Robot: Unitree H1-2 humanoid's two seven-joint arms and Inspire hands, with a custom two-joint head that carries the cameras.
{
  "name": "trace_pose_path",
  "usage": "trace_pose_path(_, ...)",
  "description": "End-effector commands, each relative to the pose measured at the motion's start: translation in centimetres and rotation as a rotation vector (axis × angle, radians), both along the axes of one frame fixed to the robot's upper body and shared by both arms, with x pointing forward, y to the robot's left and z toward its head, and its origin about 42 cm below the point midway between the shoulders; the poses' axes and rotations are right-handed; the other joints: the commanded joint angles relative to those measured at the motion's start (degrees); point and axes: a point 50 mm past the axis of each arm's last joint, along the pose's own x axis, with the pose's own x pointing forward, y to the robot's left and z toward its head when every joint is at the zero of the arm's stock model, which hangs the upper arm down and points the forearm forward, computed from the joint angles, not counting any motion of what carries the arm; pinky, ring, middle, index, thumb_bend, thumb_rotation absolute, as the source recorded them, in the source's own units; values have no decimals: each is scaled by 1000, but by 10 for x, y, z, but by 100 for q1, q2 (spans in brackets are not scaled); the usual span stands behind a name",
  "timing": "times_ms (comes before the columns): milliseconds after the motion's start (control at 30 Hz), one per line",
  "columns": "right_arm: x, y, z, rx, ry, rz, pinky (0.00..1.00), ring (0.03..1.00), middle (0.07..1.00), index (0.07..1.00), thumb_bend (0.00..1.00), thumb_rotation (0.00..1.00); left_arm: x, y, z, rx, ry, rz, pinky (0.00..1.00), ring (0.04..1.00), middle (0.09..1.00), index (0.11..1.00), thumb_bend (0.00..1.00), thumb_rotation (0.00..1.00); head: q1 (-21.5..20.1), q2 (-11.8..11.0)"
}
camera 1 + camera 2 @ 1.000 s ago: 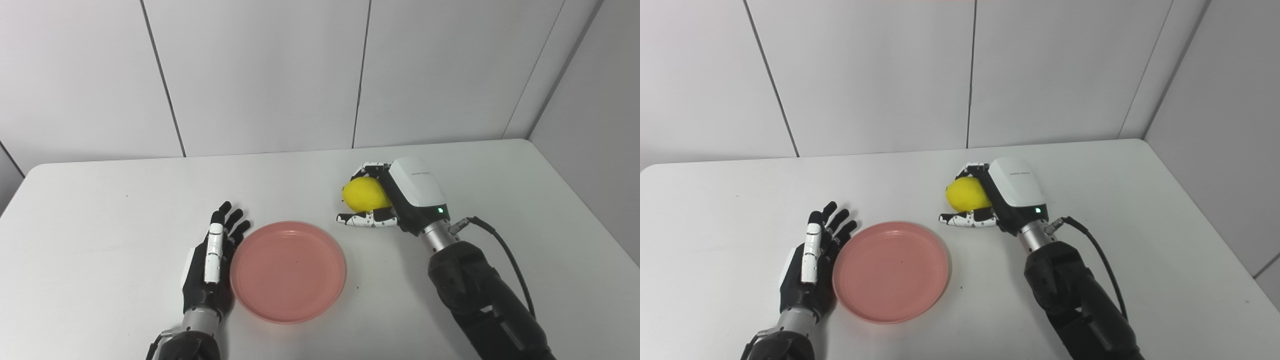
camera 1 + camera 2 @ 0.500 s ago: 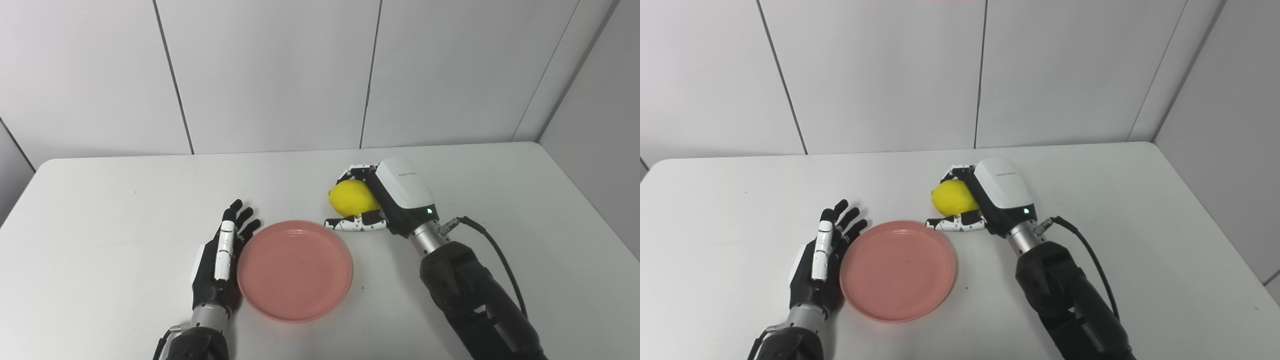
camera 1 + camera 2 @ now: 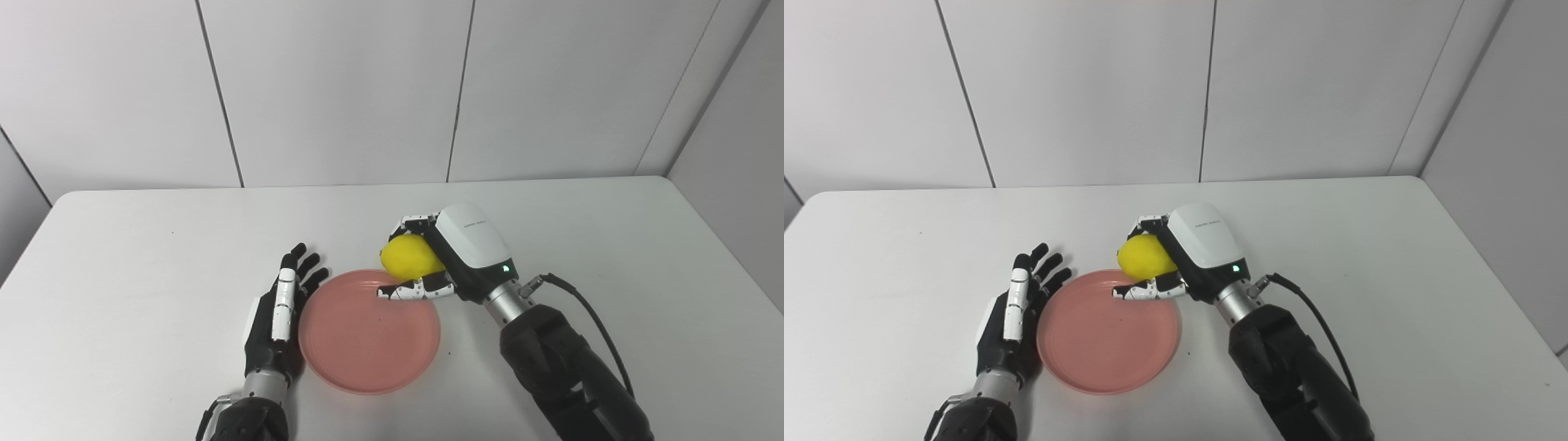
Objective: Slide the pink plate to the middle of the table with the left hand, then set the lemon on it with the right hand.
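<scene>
1. My left hand (image 3: 277, 321) hovers on its side above the white table (image 3: 122, 275), fingers spread and holding nothing, its edge just beside the left rim of the pink plate (image 3: 361, 349).
2. The pink plate sits near the table's middle, nothing resting on it.
3. My right hand (image 3: 450, 263) grips the lemon (image 3: 407, 257), fingers curled around it, above the plate's far right rim.

Bare table (image 3: 588, 220) across upper frame and right — open passage. Centre blocked: pink plate (image 3: 367, 343), left hand (image 3: 275, 318) flanking its left rim.
</scene>
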Motion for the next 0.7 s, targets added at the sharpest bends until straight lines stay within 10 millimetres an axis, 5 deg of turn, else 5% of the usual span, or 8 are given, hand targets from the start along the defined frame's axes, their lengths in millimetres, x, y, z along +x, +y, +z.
trace_pose_path(0,-1,14,23,13,-83,70,176,237,316,397,544,436,-8,-12,-19,-9,97,-27,954,857,901,906,629,946,12,4)
trace_pose_path(667,-7,46,-7,-46,17,132,202,273,355,441,537,391,-8,-16,-20,-19,82,-14,938,848,891,909,656,1000,-33,13)
